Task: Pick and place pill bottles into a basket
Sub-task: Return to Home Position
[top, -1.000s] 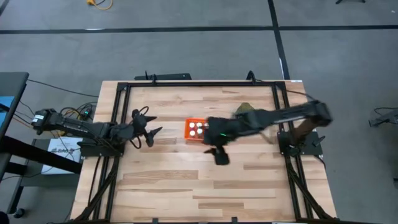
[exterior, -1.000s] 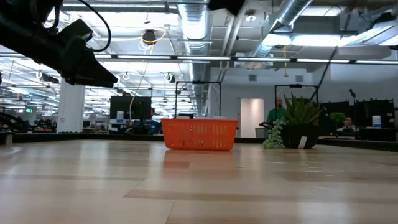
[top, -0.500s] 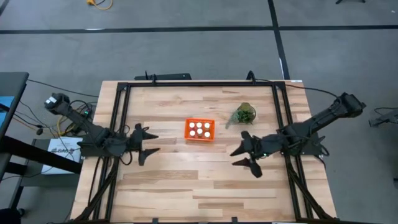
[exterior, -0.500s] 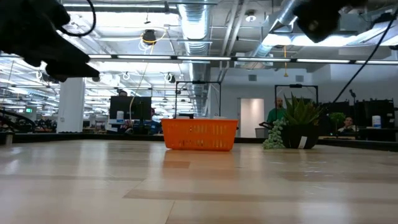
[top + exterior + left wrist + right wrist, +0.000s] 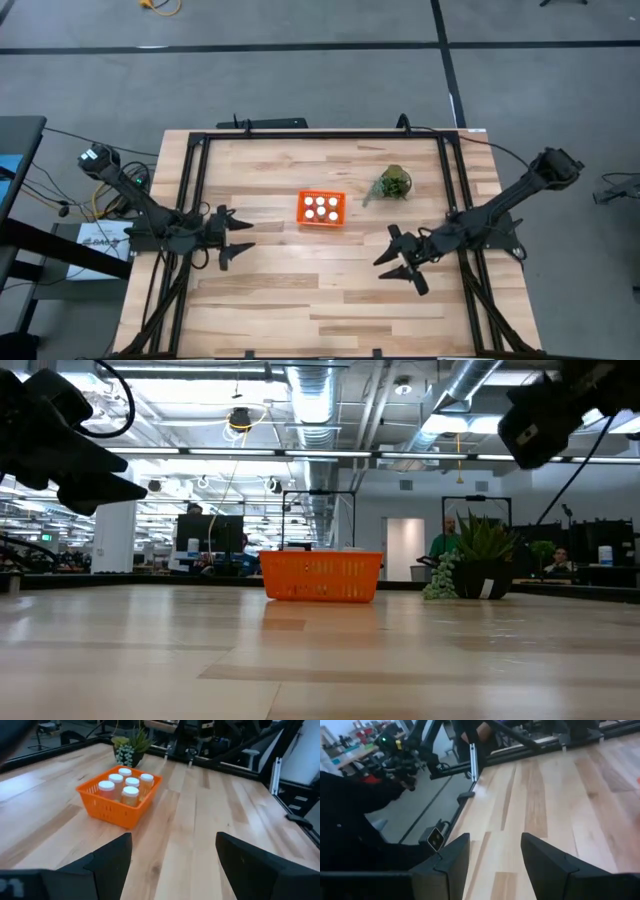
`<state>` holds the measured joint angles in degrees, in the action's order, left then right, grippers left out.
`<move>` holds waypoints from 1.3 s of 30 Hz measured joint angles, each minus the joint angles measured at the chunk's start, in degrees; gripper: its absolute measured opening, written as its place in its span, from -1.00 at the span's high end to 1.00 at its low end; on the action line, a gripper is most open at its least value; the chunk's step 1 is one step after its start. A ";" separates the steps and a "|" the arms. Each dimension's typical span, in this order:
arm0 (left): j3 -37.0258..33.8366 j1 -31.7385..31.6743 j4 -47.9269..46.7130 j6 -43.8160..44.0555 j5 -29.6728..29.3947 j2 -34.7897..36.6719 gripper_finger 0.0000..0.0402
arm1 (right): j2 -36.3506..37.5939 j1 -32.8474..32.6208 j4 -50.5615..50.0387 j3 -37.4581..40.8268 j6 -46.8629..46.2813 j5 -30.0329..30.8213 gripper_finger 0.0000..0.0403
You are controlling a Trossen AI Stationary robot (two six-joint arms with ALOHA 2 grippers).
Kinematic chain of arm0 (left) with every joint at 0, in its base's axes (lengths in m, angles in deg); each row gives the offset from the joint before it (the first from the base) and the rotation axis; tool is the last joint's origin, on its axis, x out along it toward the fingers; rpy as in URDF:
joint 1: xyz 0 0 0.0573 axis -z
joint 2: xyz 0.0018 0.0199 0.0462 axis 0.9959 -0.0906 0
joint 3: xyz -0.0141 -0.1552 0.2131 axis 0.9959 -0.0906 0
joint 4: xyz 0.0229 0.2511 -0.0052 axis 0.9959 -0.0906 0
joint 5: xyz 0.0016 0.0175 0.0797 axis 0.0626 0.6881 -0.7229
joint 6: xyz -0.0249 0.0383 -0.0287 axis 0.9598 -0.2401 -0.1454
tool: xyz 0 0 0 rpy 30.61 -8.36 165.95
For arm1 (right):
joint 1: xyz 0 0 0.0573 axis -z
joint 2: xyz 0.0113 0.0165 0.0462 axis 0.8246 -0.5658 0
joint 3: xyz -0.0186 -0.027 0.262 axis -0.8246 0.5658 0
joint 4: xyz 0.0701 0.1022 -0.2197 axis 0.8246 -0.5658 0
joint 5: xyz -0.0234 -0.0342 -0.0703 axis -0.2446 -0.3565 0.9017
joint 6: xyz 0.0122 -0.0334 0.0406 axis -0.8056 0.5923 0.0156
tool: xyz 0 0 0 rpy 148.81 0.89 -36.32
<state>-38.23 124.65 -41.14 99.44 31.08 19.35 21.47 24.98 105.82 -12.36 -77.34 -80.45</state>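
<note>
The orange basket [image 5: 321,209] stands on the table's middle; it also shows in the low view [image 5: 320,577] and the left wrist view [image 5: 119,800]. Several pill bottles [image 5: 126,786] with white caps stand upright inside it [image 5: 320,207]. My left gripper [image 5: 233,246] is open and empty near the table's left edge, left of the basket. My right gripper [image 5: 395,262] is open and empty at the table's right, nearer than the basket.
A small green potted plant [image 5: 394,184] stands right of the basket, toward the far right; it also shows in the low view [image 5: 481,560]. A black frame [image 5: 320,134] runs round the table. People show in the room beyond the table.
My right gripper has drawn back from beside the basket toward the table's right edge and a little nearer, open and empty. My left gripper has moved a little nearer. The basket and its bottles have stayed in place.
</note>
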 joint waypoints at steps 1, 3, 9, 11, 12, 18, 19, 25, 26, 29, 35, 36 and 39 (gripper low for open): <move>0.00 -0.01 0.03 -0.01 0.30 -0.06 -0.38 | -1.10 -0.17 2.53 0.97 0.03 0.01 0.16; -0.01 0.01 0.41 -0.16 1.08 -0.01 -0.38 | -3.44 -0.20 8.77 3.53 0.49 0.00 0.16; 0.36 0.01 2.88 -1.69 1.23 0.02 -0.38 | -7.33 -1.46 29.76 13.03 1.46 -1.55 0.17; 1.40 0.01 2.92 -3.35 0.84 0.01 -0.38 | -6.64 -2.37 35.04 16.23 2.54 -1.54 0.18; 1.90 0.01 3.26 -4.06 0.27 0.02 -0.38 | -5.90 -2.78 37.22 17.88 2.88 -1.52 0.18; 3.34 -0.01 3.20 -5.80 -3.00 0.02 -0.38 | 0.54 -3.94 33.70 20.49 4.24 -1.99 0.22; 3.34 -0.01 3.21 -5.80 -3.27 0.04 -0.38 | 2.24 -3.94 32.32 20.49 4.40 -2.55 0.22; 3.34 -0.03 6.13 -7.25 -4.92 0.02 -0.38 | 14.61 -3.81 14.27 20.49 6.20 -3.08 0.24; 3.34 -0.03 7.03 -7.86 -5.01 0.02 -0.38 | 17.24 -3.81 11.00 20.49 6.77 -3.07 0.24; 3.34 -0.03 8.43 -8.95 -5.04 0.04 -0.38 | 24.68 -3.79 4.64 20.49 8.66 -2.60 0.24; 3.34 -0.02 9.02 -9.14 -5.05 0.02 -0.38 | 36.89 -3.74 -6.86 20.51 11.16 -0.16 0.24; 3.34 -0.03 9.03 -9.34 -4.98 0.02 -0.38 | 38.44 -3.74 -8.42 20.51 11.16 0.01 0.25; 3.34 -0.02 9.01 -10.23 -3.93 0.02 -0.38 | 43.04 -3.74 -13.76 20.53 11.18 0.05 0.26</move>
<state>-34.88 124.62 -32.13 89.20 27.15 19.36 64.51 21.24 92.06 8.17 -66.16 -80.40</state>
